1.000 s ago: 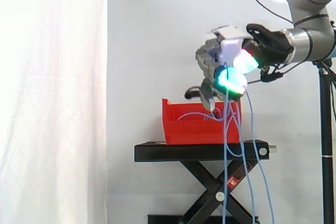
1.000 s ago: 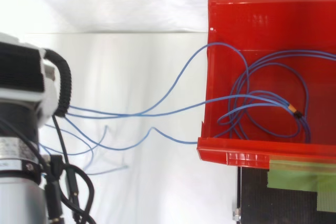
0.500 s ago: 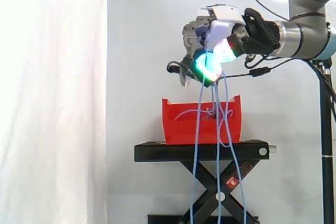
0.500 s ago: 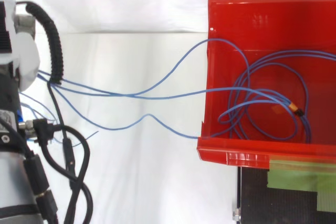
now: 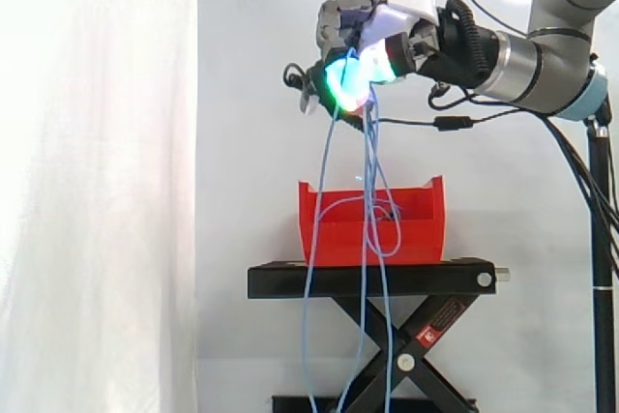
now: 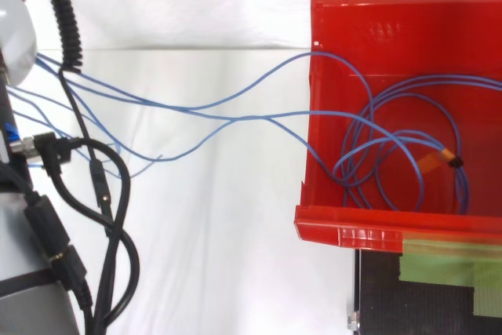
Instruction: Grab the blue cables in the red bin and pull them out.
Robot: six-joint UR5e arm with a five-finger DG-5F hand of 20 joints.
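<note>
Black scissor stand (image 5: 372,280), white curtain (image 5: 97,191), green tape strip (image 6: 451,266)

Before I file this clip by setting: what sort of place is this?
Probably a robot test setup: a white curtain backdrop, a red bin of blue cables on a black scissor stand, and the hand gripping those cables above it.

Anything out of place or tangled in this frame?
Nothing damaged. The thin blue cables are only partly out: the hand is shut on them high above the red plastic bin, loops lie coiled inside, and loose ends dangle past the black stand.
</note>
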